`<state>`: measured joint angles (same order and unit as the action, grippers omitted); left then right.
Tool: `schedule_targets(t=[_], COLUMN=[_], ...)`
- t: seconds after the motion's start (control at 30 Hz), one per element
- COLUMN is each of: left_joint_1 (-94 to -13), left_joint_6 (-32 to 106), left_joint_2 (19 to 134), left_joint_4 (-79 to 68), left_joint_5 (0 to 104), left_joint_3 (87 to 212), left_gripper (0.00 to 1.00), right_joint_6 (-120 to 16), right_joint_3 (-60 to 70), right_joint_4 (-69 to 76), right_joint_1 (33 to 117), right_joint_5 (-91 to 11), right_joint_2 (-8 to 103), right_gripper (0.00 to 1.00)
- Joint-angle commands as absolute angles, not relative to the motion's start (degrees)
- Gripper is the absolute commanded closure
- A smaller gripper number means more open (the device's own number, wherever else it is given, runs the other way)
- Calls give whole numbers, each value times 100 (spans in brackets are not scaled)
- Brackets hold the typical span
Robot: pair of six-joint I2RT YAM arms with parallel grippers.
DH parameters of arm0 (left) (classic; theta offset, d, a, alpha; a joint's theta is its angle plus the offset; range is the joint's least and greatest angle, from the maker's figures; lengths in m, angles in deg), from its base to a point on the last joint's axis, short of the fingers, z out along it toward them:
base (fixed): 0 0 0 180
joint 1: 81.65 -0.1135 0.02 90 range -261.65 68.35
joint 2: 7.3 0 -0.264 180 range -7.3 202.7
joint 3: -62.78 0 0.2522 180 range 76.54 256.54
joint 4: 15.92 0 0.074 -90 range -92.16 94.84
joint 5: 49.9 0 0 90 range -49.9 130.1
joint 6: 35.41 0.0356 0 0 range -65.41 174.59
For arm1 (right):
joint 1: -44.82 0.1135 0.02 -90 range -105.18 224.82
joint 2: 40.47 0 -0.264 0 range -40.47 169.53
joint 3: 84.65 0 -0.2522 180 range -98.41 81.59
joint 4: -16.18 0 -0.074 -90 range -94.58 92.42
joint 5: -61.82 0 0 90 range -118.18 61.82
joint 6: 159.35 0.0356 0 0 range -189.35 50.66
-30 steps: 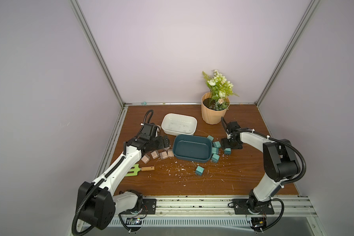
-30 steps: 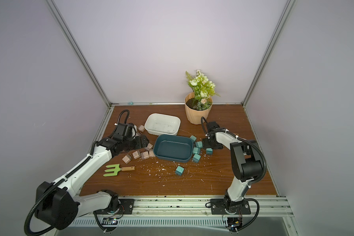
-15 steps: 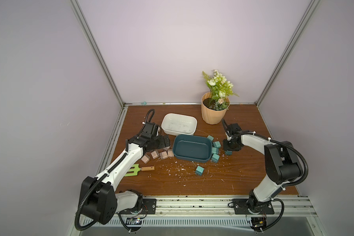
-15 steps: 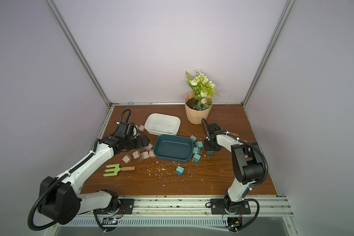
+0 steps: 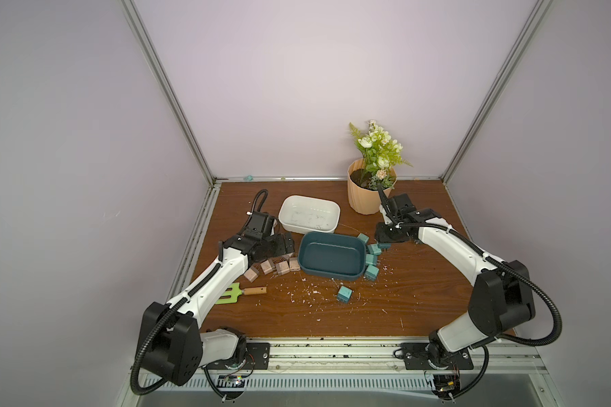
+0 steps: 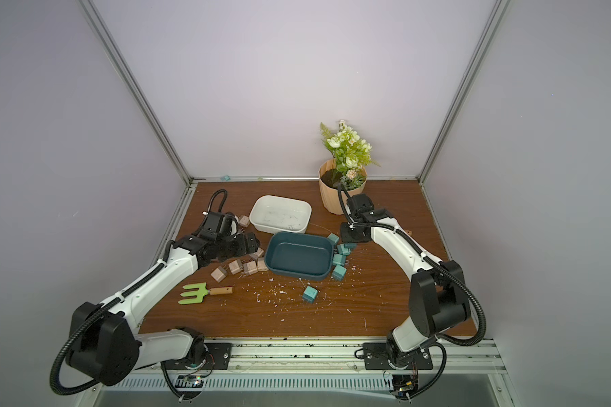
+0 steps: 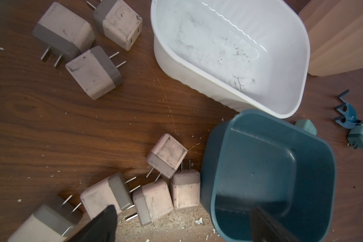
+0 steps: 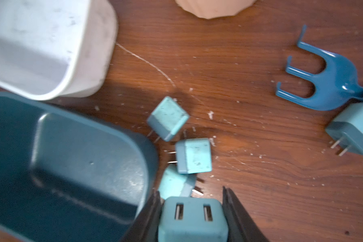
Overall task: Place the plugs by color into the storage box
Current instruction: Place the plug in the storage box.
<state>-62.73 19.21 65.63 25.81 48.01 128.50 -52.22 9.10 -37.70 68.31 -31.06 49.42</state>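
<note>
My right gripper (image 8: 192, 209) is shut on a teal plug (image 8: 192, 222), slotted face up, beside the right end of the empty teal tub (image 5: 328, 259). In both top views it hangs over the teal plugs (image 5: 371, 260) clustered there (image 6: 340, 260). One more teal plug (image 5: 344, 293) lies alone in front of the tub. My left gripper (image 7: 182, 226) is open over the tan plugs (image 7: 167, 156) left of the teal tub, one finger (image 7: 105, 224) above a plug, nothing between them. More tan plugs (image 7: 93, 72) lie beside the empty white tub (image 5: 309, 218).
A flower pot (image 5: 367, 197) stands behind my right arm. A green garden fork (image 5: 233, 293) lies at the front left. A blue fork (image 8: 327, 83) with a teal plug (image 8: 354, 132) next to it lies right of the tubs. White crumbs litter the wooden table (image 5: 420, 299).
My right gripper has closed on the teal plug right of the others by the tub and lifted it up toward the tub. My left gripper has shifted slightly toward the tubs and stays open.
</note>
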Motion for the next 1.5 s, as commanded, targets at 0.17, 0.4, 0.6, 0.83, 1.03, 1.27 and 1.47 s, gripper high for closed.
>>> schedule_targets(t=[0.17,0.4,0.6,0.83,1.03,1.27,1.47], left_joint_1=[-6196,-6198,-6196,-6196,-6196,-6196,-6196], left_joint_6=[1674,1708,1750,1728,1810,1825,1811], left_joint_2=[6536,6291,6038,5959,6100,6234,6250], left_joint_4=[2368,2549,2747,2806,2808,2723,2677], left_joint_5=[4758,4645,4604,4643,4659,4678,4723], left_joint_3=[12703,12617,12460,12412,12530,12620,12577], left_gripper=[0,0,0,0,0,0,0], right_joint_6=[-4384,-4377,-4504,-4587,-4597,-4612,-4942], right_joint_3=[154,-23,-53,-290,-608,-805,86], right_joint_4=[-3776,-3513,-3348,-3403,-3691,-4458,-4407], right_joint_1=[8244,8718,8751,8780,8789,8471,7384], right_joint_5=[-3296,-3192,-3073,-3122,-3032,-2361,-2401], right_joint_2=[5561,6443,7011,7370,7070,6097,5313], right_gripper=[55,55,54,42,22,18,18])
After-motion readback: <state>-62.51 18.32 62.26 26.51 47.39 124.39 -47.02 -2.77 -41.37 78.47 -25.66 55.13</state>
